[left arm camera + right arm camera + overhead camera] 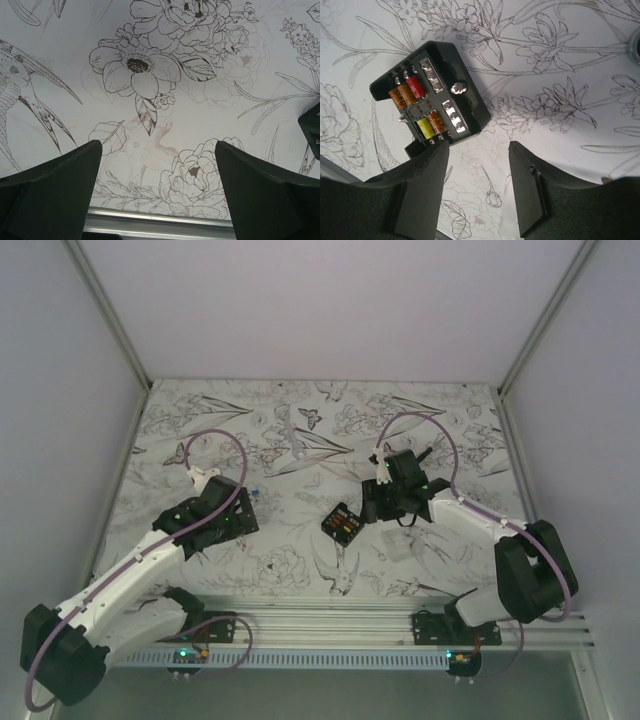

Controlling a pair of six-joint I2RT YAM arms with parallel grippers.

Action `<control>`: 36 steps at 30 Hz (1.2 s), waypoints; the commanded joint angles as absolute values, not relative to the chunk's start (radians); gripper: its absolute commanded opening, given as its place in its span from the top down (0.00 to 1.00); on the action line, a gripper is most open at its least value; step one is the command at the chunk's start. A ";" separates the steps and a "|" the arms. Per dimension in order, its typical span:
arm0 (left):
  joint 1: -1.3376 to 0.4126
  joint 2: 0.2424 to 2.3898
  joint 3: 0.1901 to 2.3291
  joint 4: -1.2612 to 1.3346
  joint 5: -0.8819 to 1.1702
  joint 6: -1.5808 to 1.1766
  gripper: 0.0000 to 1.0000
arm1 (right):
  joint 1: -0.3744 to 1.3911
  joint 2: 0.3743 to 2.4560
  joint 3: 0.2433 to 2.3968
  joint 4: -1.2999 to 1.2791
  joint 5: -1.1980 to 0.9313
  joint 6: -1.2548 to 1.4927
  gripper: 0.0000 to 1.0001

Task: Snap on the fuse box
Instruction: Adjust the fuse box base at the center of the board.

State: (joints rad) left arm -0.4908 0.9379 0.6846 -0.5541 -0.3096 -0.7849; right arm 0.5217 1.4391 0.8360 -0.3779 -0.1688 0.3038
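The fuse box [341, 524] is a small black square box lying on the flower-printed table, just left of my right gripper [375, 505]. In the right wrist view the fuse box [430, 95] lies uncovered, showing orange, red and yellow fuses and silver screws. My right gripper [477, 147] is open with only table between its fingers. Its left fingertip [437, 155] is at the box's near corner. My left gripper [157, 150] is wide open over bare printed table, well left of the box, and holds nothing. In the top view the left gripper [225, 520] hovers over the table's left part.
A clear plastic piece [297, 448] lies at mid-table towards the back, and another faint clear piece [400, 545] lies right of the box. A small blue item [257, 492] is beside the left wrist. The aluminium rail [160, 222] runs along the near edge. White walls enclose the table.
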 commanded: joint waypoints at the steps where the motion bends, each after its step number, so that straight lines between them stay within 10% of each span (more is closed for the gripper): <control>1: -0.486 0.979 0.727 -0.581 -0.290 -0.798 0.00 | 0.481 1.449 0.820 -0.227 -0.322 0.320 0.42; 21: -0.485 1.259 0.898 -0.580 -0.292 -0.789 0.01 | 0.488 1.438 0.670 -0.112 -0.589 0.301 0.45; 36: -0.383 1.710 1.205 -0.560 -0.246 -0.639 0.31 | 0.487 1.230 0.566 -0.060 -0.167 0.307 0.00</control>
State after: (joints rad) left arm -0.4065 1.6192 1.1316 -0.5461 -0.2703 -0.7010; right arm 0.4866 1.2591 0.5732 -0.1028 -0.2520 0.3031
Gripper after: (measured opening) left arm 0.726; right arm 0.974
